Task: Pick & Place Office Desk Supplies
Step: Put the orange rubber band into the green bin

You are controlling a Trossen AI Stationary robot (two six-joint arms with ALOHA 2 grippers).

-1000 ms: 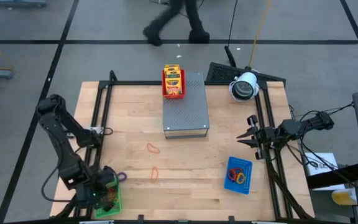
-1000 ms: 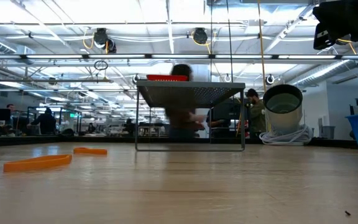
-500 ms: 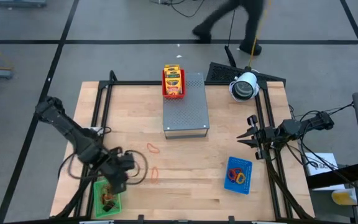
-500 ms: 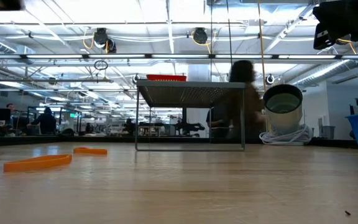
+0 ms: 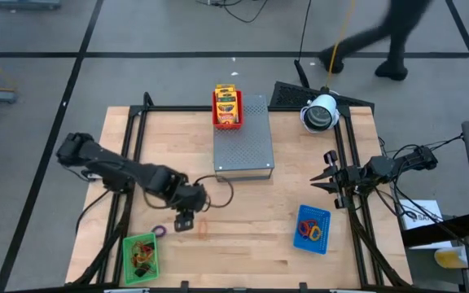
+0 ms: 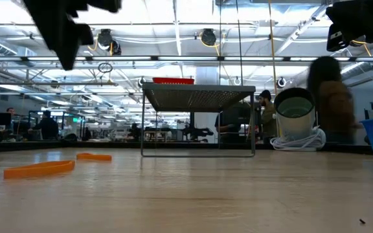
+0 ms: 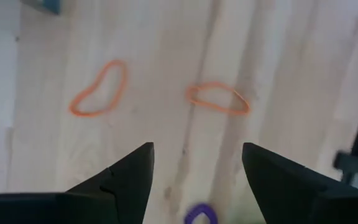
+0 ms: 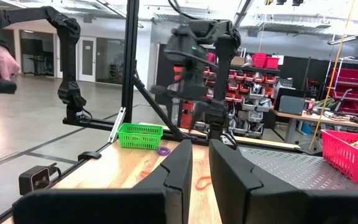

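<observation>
- Rubber bands are what I am working on: an orange loop [image 5: 203,229] is lying flat on the wooden table [image 5: 251,244], on the near side of the grey perforated box [image 5: 243,138], and a second orange loop [image 5: 199,194] is lying between it and the box.
- A purple loop [image 5: 159,230] is resting just beside the green tray [image 5: 141,258], which is sitting well toward the left near corner from the box.
- I am judging these loops to be light, limp and thin, likely to slide or flip if nudged; I would be pinching across one strand where the loop is narrowest, pressing down to the wood.
- I am holding the left gripper [image 5: 184,220] above the table, near the box's left near corner and just beside the nearer orange loop; in the left wrist view its fingers [image 7: 129,177] are standing spread, with nothing between them.
- My right gripper [image 5: 329,181] is waiting at the table's edge, well to the right of the box; the right wrist view is showing its fingers [image 8: 182,163] drawn nearly together on nothing.
- Crayon packets [image 5: 227,104] are sitting in the red tray [image 5: 216,122] on the box's far end; more bands are lying in the blue tray [image 5: 313,229], right and near of the box.
</observation>
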